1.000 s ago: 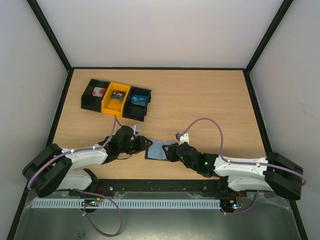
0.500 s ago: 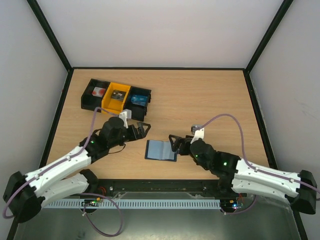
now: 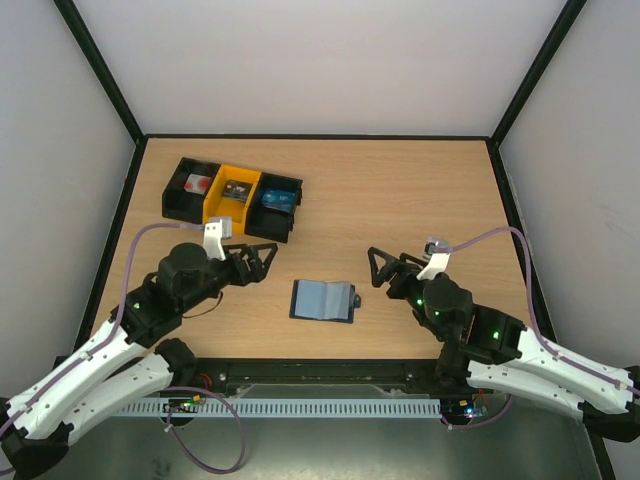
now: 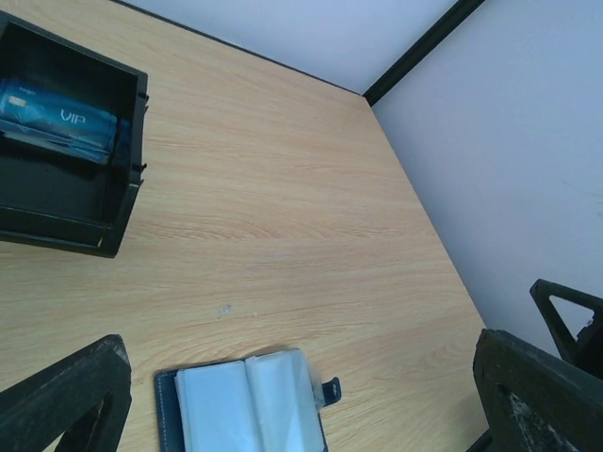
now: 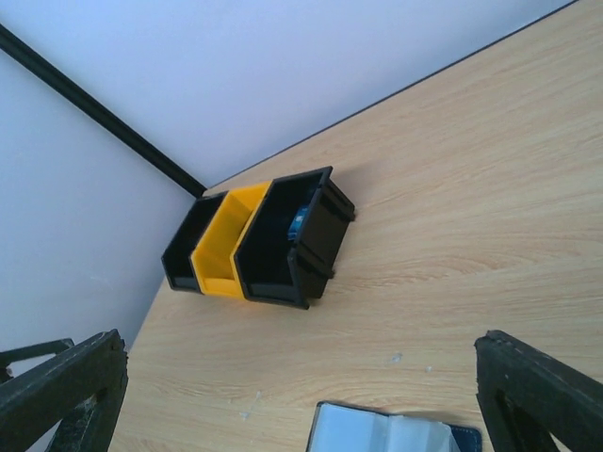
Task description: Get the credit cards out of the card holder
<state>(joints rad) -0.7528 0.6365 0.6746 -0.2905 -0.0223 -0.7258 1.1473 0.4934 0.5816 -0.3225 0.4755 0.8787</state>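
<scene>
My left fingers (image 3: 258, 262) and right fingers (image 3: 382, 275) gape empty, the open card holder (image 3: 324, 300) between them; unpinned, it may slide across the table (image 3: 400, 190).

Card holder (image 3: 323, 300) grey-blue inside, black edges; bins (image 3: 222, 214) black, yellow, black; table (image 3: 400, 190) light woodgrain

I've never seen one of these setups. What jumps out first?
The yellow bin glows between two black ones at the back left. A blue VIP card lies in the right-hand black bin. Nearer, the card holder lies open between the left gripper and right gripper, both open, neither touching it.
</scene>
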